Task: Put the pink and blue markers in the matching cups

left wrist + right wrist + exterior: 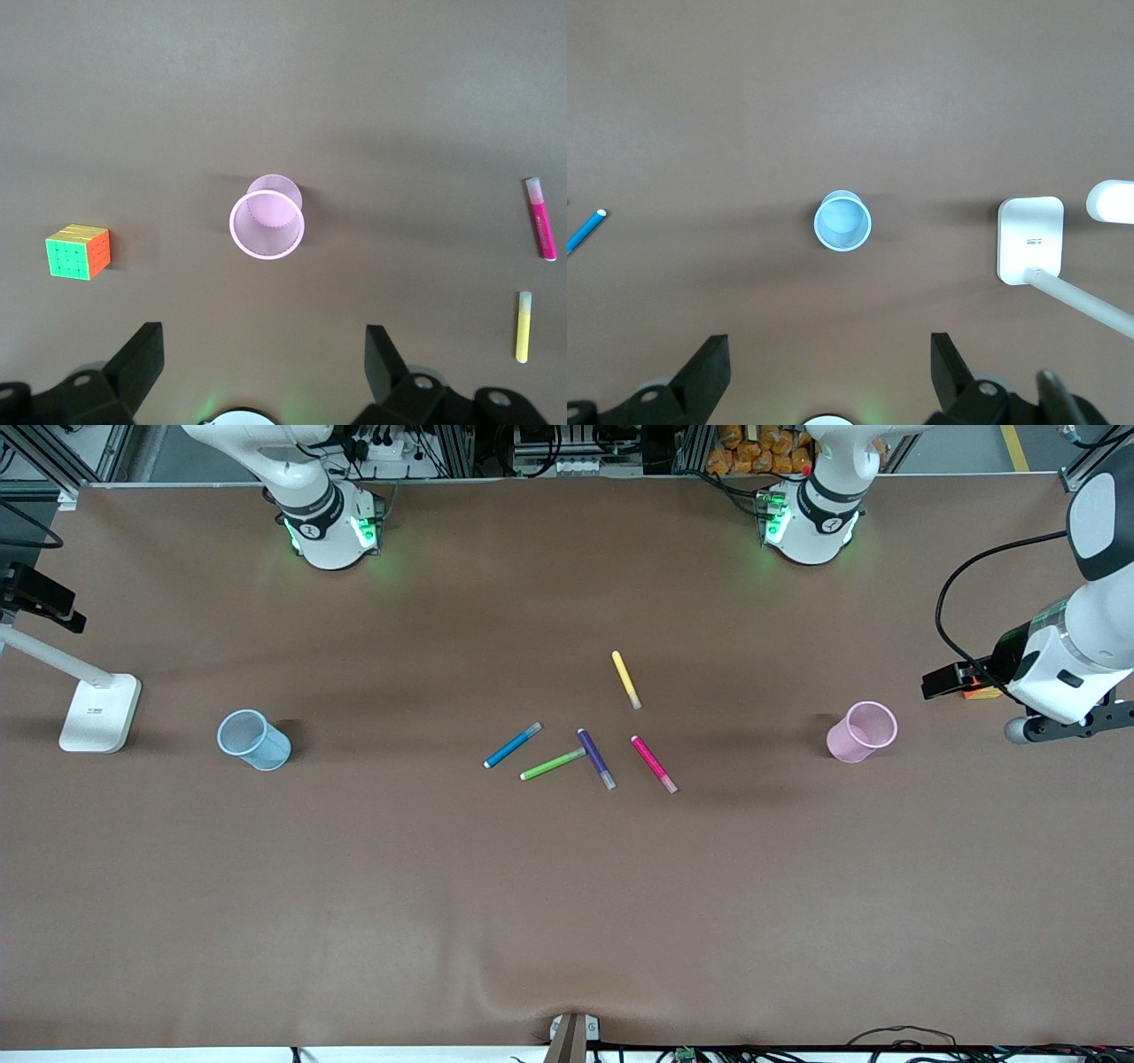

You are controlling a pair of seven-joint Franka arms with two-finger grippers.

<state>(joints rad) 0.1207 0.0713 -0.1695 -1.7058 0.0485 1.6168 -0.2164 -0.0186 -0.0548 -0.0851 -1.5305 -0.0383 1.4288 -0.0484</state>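
Below the left gripper (257,367), spread wide and empty: pink cup (267,224), upright. Below the right gripper (824,372), likewise wide and empty: blue cup (842,221). Step: none begun; next, descend on pink marker (654,763) or blue marker (512,746)

yellow pen (626,679) | green pen (553,764) touching purple pen (596,759) | white lamp base (100,712) | colour cube (79,251)

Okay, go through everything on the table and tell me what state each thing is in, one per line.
pink cup: upright, empty
blue cup: upright, empty
pink marker: lying flat, capped
blue marker: lying flat, capped
purple marker: lying flat, touching green marker's tip
yellow marker: lying flat, alone
left gripper: open, above pink cup
right gripper: open, above blue cup
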